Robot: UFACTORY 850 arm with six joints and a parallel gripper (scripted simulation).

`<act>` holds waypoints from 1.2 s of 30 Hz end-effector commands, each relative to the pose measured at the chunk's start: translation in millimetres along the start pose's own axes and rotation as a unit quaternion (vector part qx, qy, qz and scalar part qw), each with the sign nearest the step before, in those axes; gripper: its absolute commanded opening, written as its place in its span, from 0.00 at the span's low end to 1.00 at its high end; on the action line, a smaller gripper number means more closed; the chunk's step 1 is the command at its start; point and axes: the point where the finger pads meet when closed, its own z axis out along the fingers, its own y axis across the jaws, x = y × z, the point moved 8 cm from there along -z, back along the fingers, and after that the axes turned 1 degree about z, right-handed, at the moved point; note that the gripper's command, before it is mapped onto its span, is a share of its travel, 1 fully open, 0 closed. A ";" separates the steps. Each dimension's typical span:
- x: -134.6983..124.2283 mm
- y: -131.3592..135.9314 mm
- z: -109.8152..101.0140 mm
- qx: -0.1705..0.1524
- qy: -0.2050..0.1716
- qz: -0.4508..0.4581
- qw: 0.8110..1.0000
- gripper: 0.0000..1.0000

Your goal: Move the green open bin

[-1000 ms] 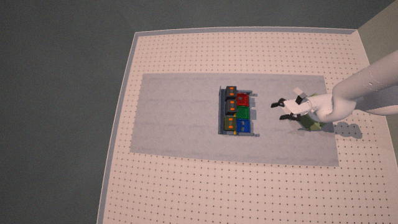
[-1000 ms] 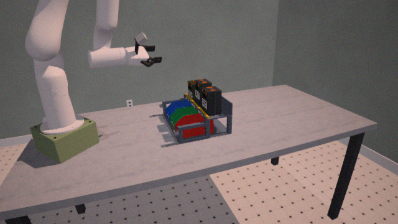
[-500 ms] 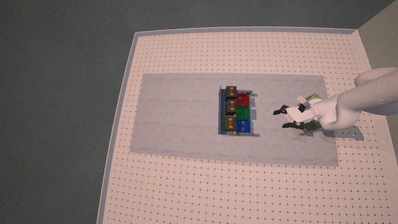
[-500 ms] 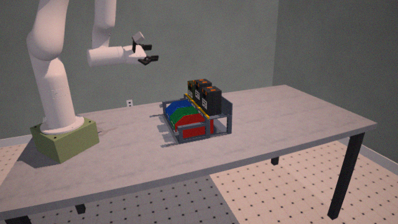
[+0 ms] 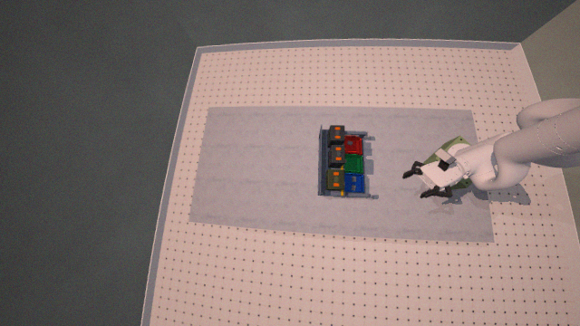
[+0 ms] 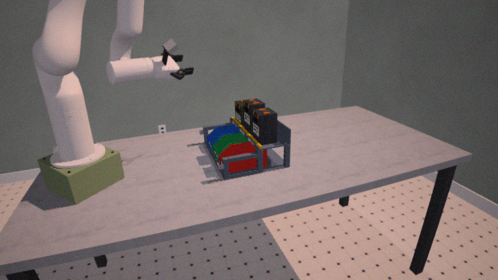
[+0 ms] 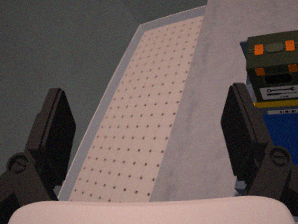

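My end effector (image 5: 428, 185) (image 6: 187, 64) (image 7: 147, 104) is spread wide above the worktop (image 5: 258, 167) (image 6: 331, 136) (image 7: 195, 150). The green bin (image 5: 353, 163) (image 6: 229, 141) sits ahead of and below it on the shelf (image 5: 321, 163) (image 6: 287, 155), between the red (image 5: 353, 144) (image 6: 242, 165) and blue bins (image 5: 354, 182) (image 6: 222, 131) (image 7: 280, 131).

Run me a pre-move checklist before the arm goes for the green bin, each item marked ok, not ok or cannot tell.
1. Gripper open and holding nothing: ok.
2. Green open bin on the shelf, between the red bin and the blue bin: ok.
3. Gripper lined up with the green bin: not ok; the wrist view shows the blue bin at its right edge, no green one.
4. Fingers away from shelf and bins: ok.
5. Parts inside the green bin: cannot tell.
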 end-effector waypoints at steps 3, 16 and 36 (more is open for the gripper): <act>-2.8 -6.1 2.1 0.017 -0.009 -0.001 1.000 1.00; -24.3 -45.7 2.3 0.017 -0.009 -0.001 1.000 1.00; -42.2 -78.2 -6.4 0.109 -0.058 -0.003 0.992 1.00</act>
